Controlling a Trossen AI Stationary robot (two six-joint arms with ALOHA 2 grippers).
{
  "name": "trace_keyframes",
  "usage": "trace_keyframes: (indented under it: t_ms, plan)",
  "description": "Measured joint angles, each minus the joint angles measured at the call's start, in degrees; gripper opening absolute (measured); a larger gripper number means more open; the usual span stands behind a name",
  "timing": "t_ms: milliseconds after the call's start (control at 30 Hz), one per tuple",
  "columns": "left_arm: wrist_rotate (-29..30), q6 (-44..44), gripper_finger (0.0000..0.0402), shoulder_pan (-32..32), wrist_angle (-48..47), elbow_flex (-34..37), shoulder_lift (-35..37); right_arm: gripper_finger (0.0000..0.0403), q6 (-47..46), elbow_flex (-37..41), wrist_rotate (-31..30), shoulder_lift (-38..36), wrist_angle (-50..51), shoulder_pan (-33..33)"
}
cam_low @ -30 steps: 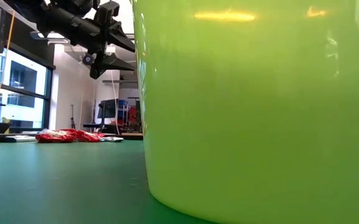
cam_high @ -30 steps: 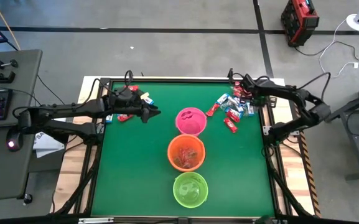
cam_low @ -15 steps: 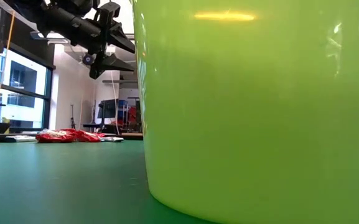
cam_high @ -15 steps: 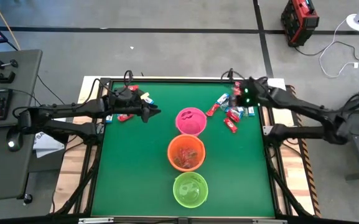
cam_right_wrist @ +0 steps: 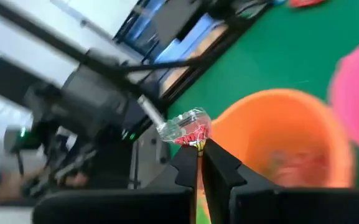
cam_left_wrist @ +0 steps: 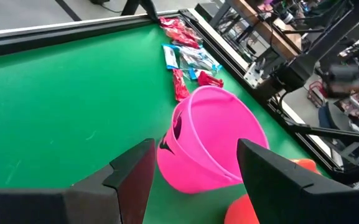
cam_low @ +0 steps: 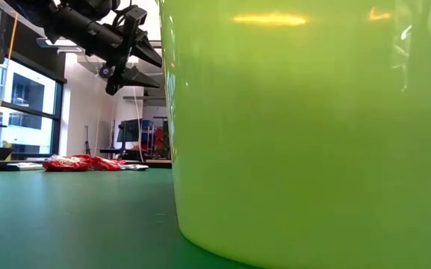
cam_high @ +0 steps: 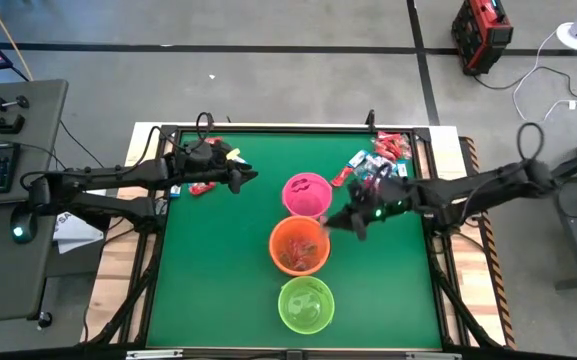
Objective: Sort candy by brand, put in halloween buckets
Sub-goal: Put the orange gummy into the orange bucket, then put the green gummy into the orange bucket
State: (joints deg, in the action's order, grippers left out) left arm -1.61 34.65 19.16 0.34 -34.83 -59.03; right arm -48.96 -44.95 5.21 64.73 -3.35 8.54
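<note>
Three halloween buckets stand in a row down the table's middle: pink point(cam_high: 306, 195), orange point(cam_high: 299, 245) and lime green point(cam_high: 305, 305). Loose candy lies in a pile at the far right point(cam_high: 373, 168) and in another at the far left point(cam_high: 203, 186). My right gripper point(cam_high: 353, 222) hangs just right of the orange bucket point(cam_right_wrist: 279, 137), shut on a red-printed candy point(cam_right_wrist: 185, 129). My left gripper point(cam_high: 248, 178) hovers open left of the pink bucket point(cam_left_wrist: 210, 137), holding nothing. It also shows in the low view point(cam_low: 142, 61). My right gripper pinches the candy by one end of its wrapper point(cam_right_wrist: 196, 143), between the tips of its two fingers. The fingers point toward the table's left, nearly level. The rest of the candy sticks out past the fingertips, lifted clear of table and buckets.
The lime green bucket point(cam_low: 312, 127) fills most of the low view. The orange bucket holds several candies. Bare green mat point(cam_high: 218, 270) lies left and right of the near two buckets. A raised black frame point(cam_high: 438, 260) edges the table.
My right gripper has swung from the far-right candy pile toward the table's near-left, rising and rolling as it went, and now hangs beside the orange bucket with the candy between its fingers. My left gripper has kept its place.
</note>
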Motion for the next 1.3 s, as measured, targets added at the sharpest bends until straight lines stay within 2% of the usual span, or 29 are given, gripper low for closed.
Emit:
trace_keyframes:
  t_ms: [100,200,367,467,567,667,733,800,867,1100,1300]
  plan:
    - [0.29,1.25,0.0216,0.0,0.01,0.0,-0.02,0.0012,1.26,-1.41,-0.19,4.62,-0.22,2.12]
    - [0.59,2.08,0.0216,0.0,0.07,0.0,-0.02,0.0043,4.38,-5.48,-0.63,9.95,5.1,2.18]
    - [-0.78,2.75,0.0216,-0.04,0.03,0.0,-0.01,0.0136,15.26,-15.76,-0.72,18.22,18.6,2.01]
    - [-3.18,1.18,0.0216,-0.04,-0.93,-0.83,-0.04,0.0194,22.09,-22.53,-2.37,21.78,28.11,1.99]
    - [-4.12,-1.98,0.0216,-0.03,-3.96,-3.56,-0.04,0.0235,26.95,-28.27,-6.06,23.54,35.4,1.75]
    - [-2.37,-7.52,0.0216,1.06,-16.81,-10.51,-0.75,0.0253,29.82,-31.99,-8.49,23.78,42.36,0.34]
    - [1.83,-12.13,0.0216,3.12,-29.9,-17.09,-2.85,0.0255,29.92,-32.76,-9.73,22.91,45.5,-1.4]
    - [7.06,-16.77,0.0216,6.45,-42.06,-22.72,-6.38,0.0256,29.95,-32.43,-9.95,21.62,47.1,-3.47]
    - [9.19,-21.63,0.0216,10.94,-50.72,-26.9,-10.82,0.0256,29.87,-32.03,-10.1,20.64,48.5,-5.52]
    - [11.24,-32.37,0.0216,27.04,-72.11,-33.84,-30.54,0.0256,29.39,-31.89,-8.62,20.29,48.96,-9.61]
    - [17.53,-34.88,0.0216,33.24,-78.91,-36.3,-44.5,0.0256,29.52,-31.85,-8.41,20.44,47.01,-9.64]
